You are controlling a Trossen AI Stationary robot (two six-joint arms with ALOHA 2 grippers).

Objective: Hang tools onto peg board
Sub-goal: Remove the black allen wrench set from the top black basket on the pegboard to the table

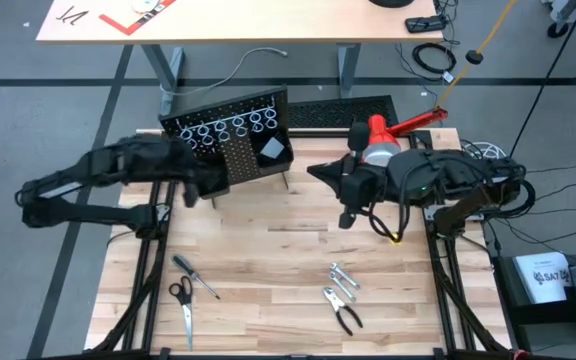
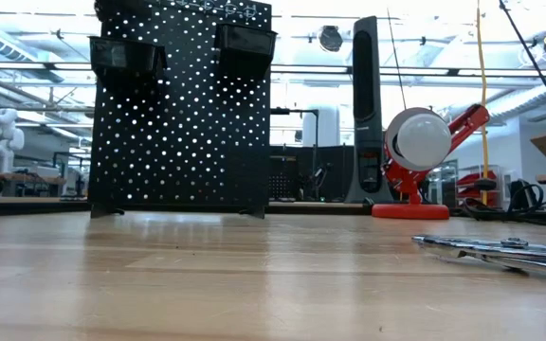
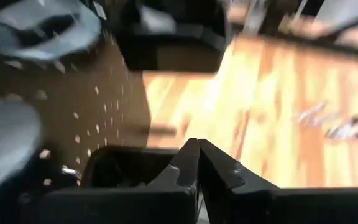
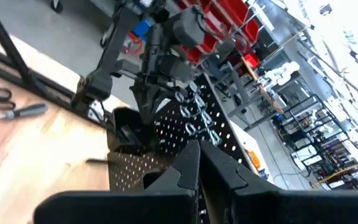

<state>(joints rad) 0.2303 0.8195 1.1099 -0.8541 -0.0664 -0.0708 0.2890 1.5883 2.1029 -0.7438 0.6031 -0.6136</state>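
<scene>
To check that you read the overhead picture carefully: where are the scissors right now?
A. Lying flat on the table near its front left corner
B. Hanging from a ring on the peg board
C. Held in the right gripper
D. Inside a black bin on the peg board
A: the scissors lie flat on the wooden table beside the screwdriver, far from the peg board.
</scene>
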